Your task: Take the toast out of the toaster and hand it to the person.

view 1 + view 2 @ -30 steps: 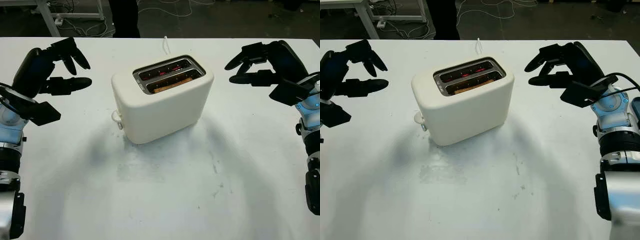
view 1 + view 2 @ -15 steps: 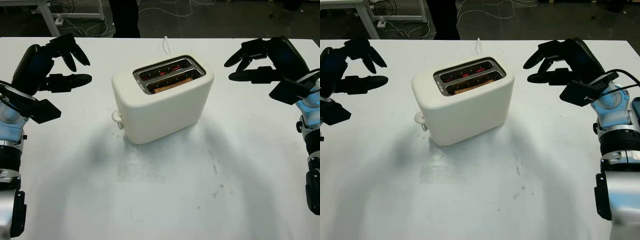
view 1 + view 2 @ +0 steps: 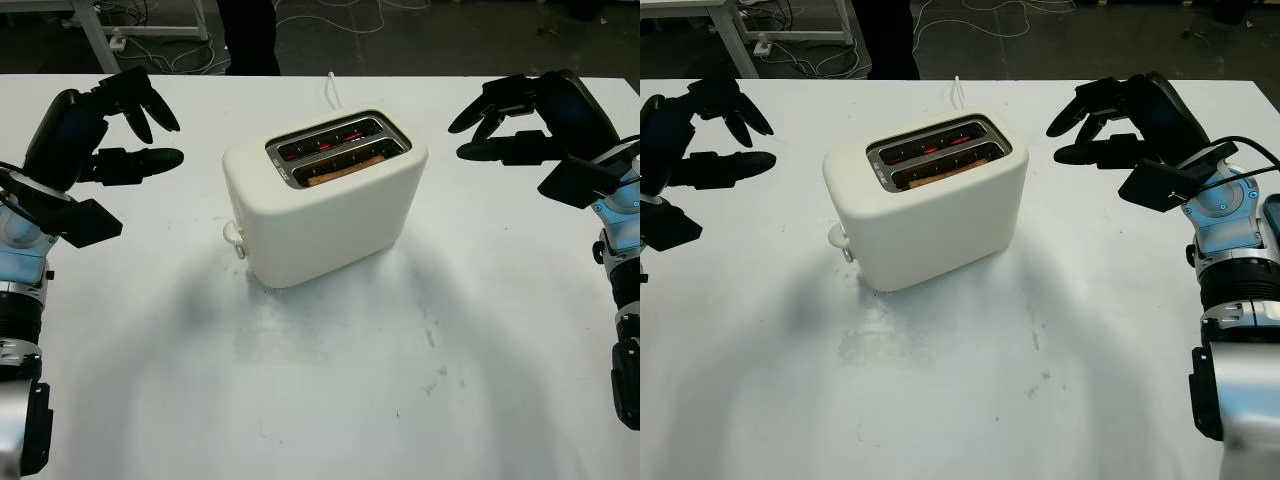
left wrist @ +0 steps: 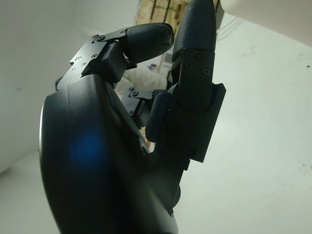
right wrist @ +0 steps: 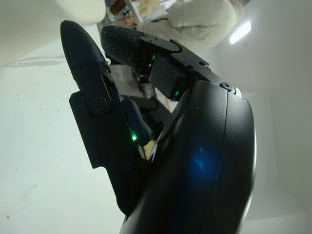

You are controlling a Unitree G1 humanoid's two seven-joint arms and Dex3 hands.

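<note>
toast (image 3: 345, 171) in toaster (image 3: 325, 197) | left robot hand (image 3: 105, 135) open | right robot hand (image 3: 520, 120) open

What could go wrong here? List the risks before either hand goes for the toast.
1. The toast sits low in the front slot of the toaster, so thick fingers may not get a grip.
2. The slots glow red; it may be hot.
3. The left hand and right hand, both open, could nudge the toaster.

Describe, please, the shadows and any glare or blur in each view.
Left eye view: soft grey shadows spread on the table in front of the toaster; its slots glow red. Left wrist view: blue sheen on the left robot hand. Right wrist view: bright light patch, background blurred behind the right robot hand.
</note>
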